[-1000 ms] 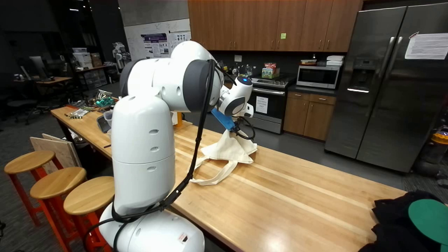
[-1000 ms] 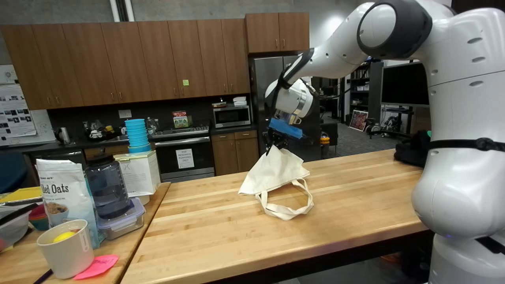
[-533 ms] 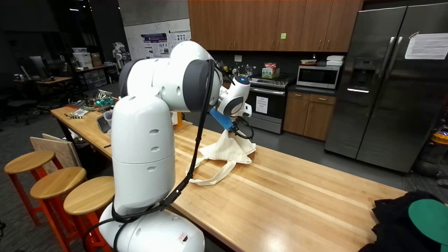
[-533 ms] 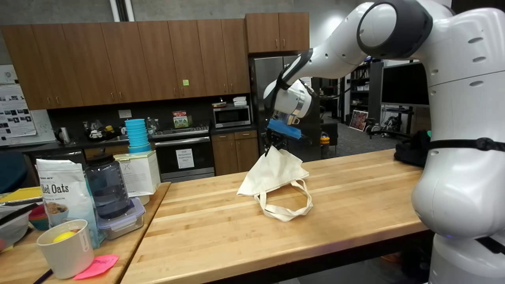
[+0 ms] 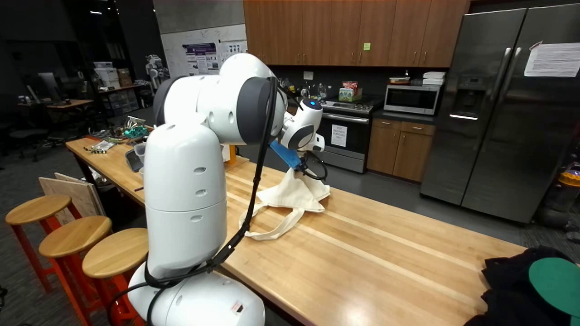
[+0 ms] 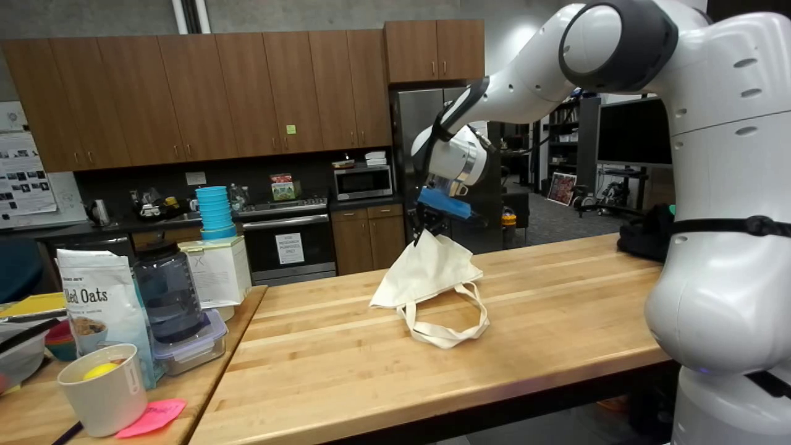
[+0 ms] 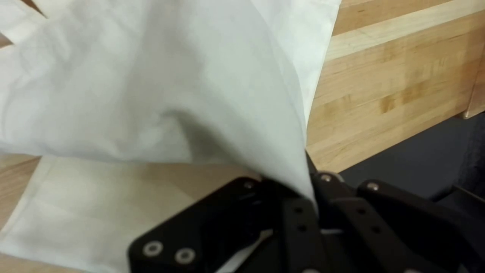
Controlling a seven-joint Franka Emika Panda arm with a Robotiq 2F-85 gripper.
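A peak of the soft, creased cream cloth bag (image 6: 426, 272) is clamped in the black pincer (image 7: 312, 195); the rest is draped tent-like below the pincer onto the smooth, striped wooden table (image 6: 346, 371). Flat, ribbon-like handles (image 6: 446, 339) are looped on the wood, farther out from the pincer. The pinched fold (image 7: 288, 159) is seen closely only in the wrist view, while a printed oats pouch (image 6: 102, 303), well apart from the pincer, is seen only in an exterior view
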